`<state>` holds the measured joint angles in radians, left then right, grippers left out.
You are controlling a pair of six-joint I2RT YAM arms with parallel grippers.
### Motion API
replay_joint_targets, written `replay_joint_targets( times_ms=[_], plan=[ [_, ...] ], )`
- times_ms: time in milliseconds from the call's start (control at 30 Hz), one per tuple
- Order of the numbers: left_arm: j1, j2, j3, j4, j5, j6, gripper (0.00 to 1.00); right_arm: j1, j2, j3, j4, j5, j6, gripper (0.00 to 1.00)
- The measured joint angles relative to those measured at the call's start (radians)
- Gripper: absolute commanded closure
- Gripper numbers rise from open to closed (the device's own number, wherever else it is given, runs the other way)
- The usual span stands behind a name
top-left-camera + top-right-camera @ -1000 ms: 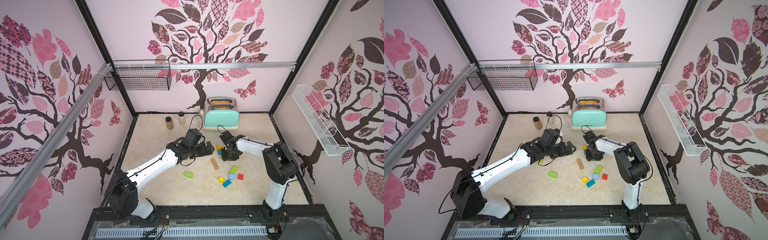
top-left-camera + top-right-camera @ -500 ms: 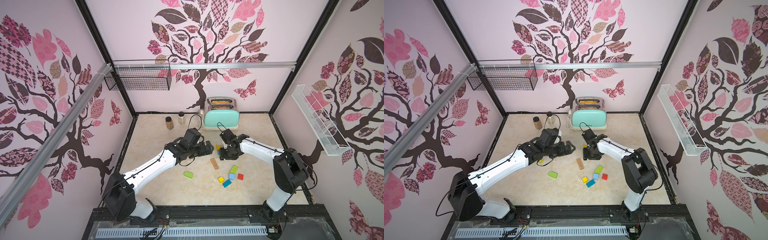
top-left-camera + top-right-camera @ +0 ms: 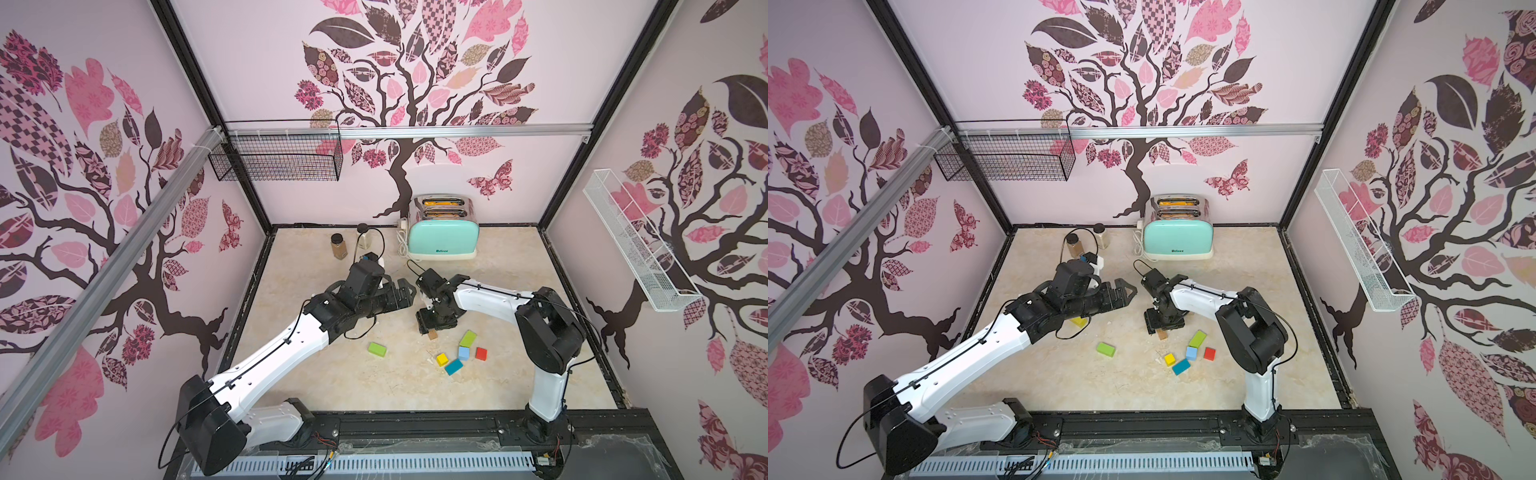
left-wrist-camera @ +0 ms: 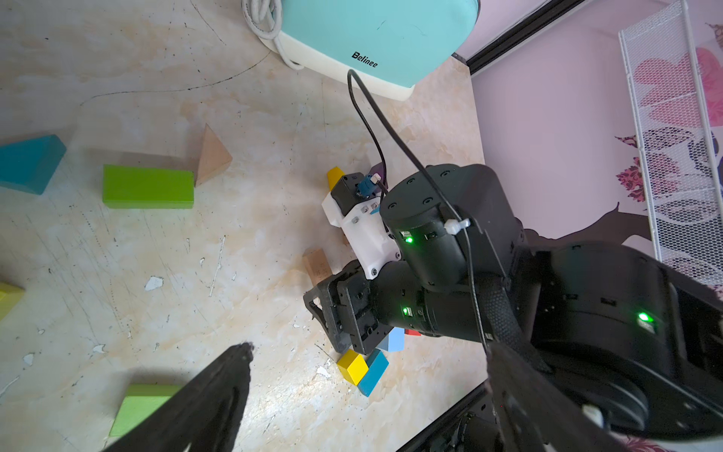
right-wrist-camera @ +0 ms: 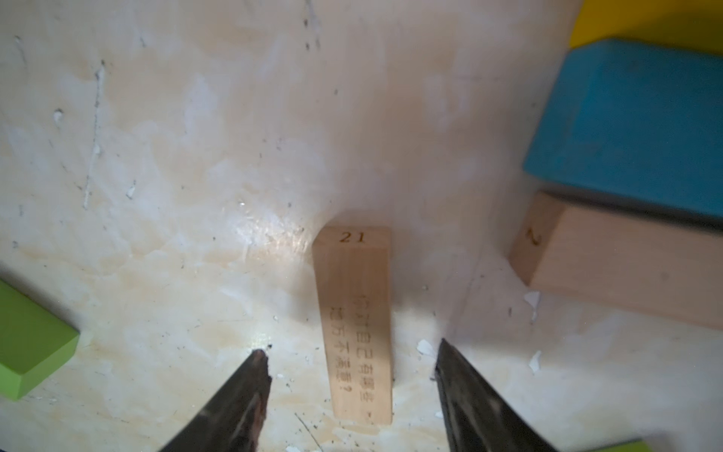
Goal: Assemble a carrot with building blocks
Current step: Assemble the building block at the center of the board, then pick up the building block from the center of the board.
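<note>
Nearest the front rail, loose building blocks (image 3: pixel 442 359) lie scattered on the table: green, yellow, teal, light blue, red. Just beyond them, our right gripper (image 5: pixel 352 352) hangs over a tan bar (image 5: pixel 358 325) lying flat, its jaws parted either side and gripping nothing. We judge this bar is the piece in hand, and next we need a square close on its long sides. Further in, the left gripper (image 3: pixel 1128 294) hovers spread wide and empty. At the back stands the toaster (image 3: pixel 442 240).
</note>
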<state>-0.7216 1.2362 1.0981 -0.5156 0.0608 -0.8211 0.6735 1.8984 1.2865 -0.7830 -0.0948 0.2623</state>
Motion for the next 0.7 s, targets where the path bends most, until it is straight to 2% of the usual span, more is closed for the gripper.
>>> replay_joint_targets(
  times_ms=[267,433,533,633,700],
  plan=[
    [0.004,-0.011,-0.029,-0.011,-0.005,-0.01,0.02,0.001,0.04,0.029,-0.001,0.026,-0.003,0.61],
    [0.008,-0.013,-0.036,-0.017,-0.005,-0.01,0.02,0.007,0.039,0.027,-0.002,0.034,0.018,0.68],
    [0.008,-0.013,-0.036,-0.017,-0.005,-0.007,0.02,0.008,0.024,0.019,-0.008,0.038,0.042,0.69],
    [0.008,-0.013,-0.036,-0.017,-0.002,0.002,0.02,0.009,-0.015,0.018,-0.034,0.053,0.076,0.74],
    [0.008,-0.012,-0.034,-0.018,0.005,0.011,0.02,0.009,-0.062,0.018,-0.061,0.074,0.119,0.74]
  ],
)
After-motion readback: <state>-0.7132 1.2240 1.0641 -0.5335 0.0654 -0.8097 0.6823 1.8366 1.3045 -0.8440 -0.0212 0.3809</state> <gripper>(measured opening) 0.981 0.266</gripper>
